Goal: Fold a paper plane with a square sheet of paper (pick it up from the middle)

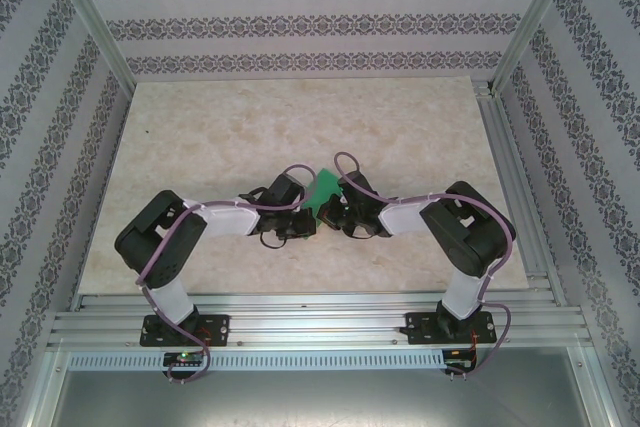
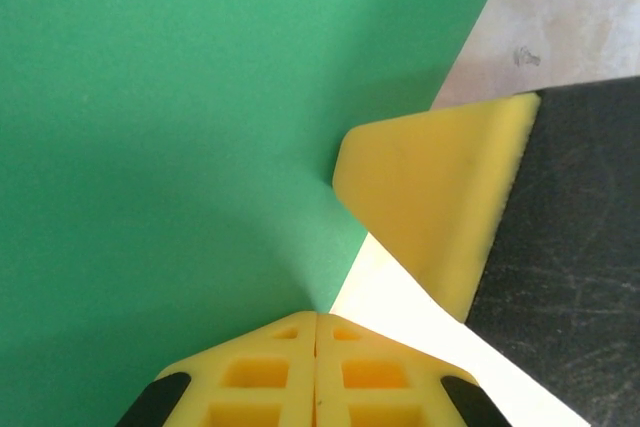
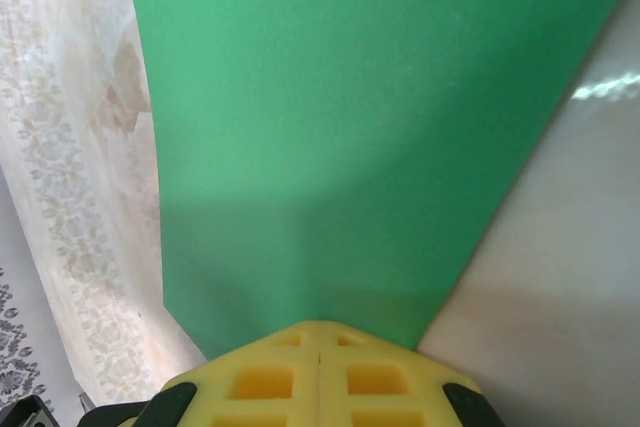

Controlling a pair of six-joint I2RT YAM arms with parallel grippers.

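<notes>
Two grippers are facing each other over the middle of the table (image 1: 250, 127), sharing the green sheet of paper (image 1: 322, 192) between them. The left gripper (image 2: 316, 319) is pressing its yellow fingertips together on the sheet's edge. The right gripper (image 3: 318, 329) is pinching it likewise, and the sheet is standing up off the tabletop.

Top cam high, far; wrist cams close, sharing paper (image 3: 350, 127).

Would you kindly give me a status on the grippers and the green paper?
Left gripper shut on green paper. Right gripper shut on it too. No obstruction seen.
</notes>
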